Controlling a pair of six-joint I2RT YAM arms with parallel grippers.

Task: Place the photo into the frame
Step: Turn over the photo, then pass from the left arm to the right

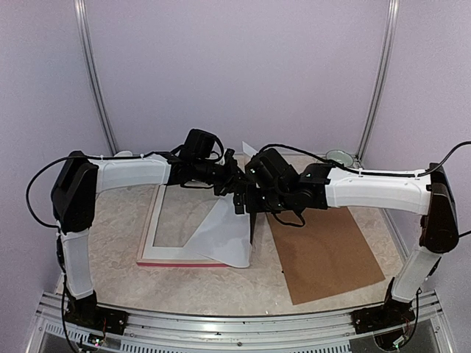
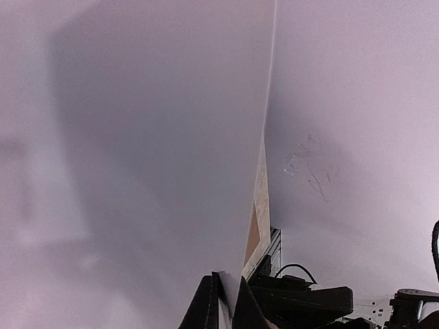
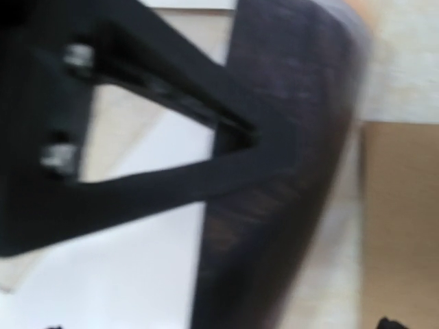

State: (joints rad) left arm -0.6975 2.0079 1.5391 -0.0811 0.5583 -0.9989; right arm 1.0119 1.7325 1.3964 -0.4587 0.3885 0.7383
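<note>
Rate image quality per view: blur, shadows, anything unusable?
Top external: sharp, evenly lit. Left wrist: in focus, but the photo, white back to the lens, fills most of it under a broad soft shadow. Right wrist: heavily blurred, every edge smeared, poor for detail.

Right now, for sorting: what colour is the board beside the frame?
The board is plain brown; top external view shows it best.

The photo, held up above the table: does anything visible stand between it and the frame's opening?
Nothing visible does. The left gripper pinches the photo over the right side of the frame, and nothing lies in its opening. The brown board lies flat further right, outside the frame.
</note>
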